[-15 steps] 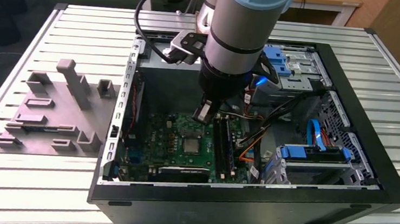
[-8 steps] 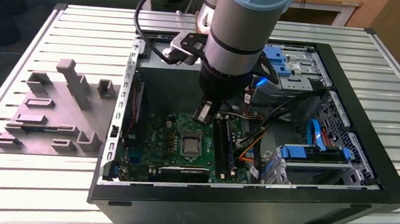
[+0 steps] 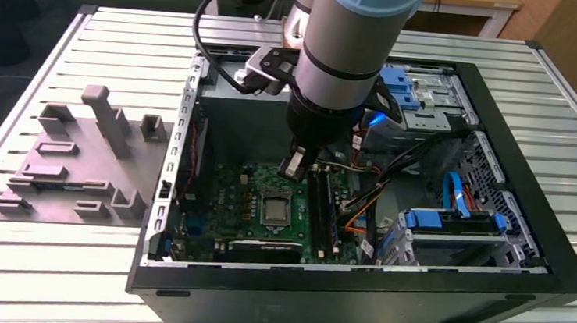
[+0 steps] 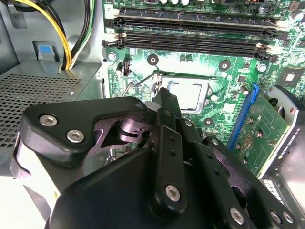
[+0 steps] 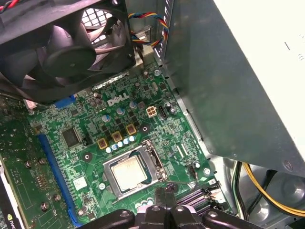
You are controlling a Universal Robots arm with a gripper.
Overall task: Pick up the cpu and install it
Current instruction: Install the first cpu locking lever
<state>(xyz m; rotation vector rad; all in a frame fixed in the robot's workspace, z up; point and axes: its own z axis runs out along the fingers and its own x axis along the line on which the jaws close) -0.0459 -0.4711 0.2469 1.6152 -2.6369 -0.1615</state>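
Note:
The cpu (image 5: 128,172) is a pale silver-beige square lying flat in the socket frame (image 5: 153,164) on the green motherboard (image 5: 157,129), inside the open computer case (image 3: 533,230). It also shows as the cpu (image 4: 188,93) just past my fingertips, and as a small square, the cpu (image 3: 276,207), in the exterior view. My gripper (image 3: 297,166) hangs a little above the board, just beside the socket. The black gripper (image 5: 165,196) has its fingers together with nothing between them. A thin wire lever (image 4: 139,81) stands beside the socket.
A grey moulded tray (image 3: 79,167) with upright posts lies on the slatted table at the exterior view's left. Inside the case are a black fan (image 5: 71,47), a grey metal box (image 5: 248,81), memory slots (image 4: 190,33), yellow cables (image 4: 71,43) and blue drive brackets (image 3: 451,219).

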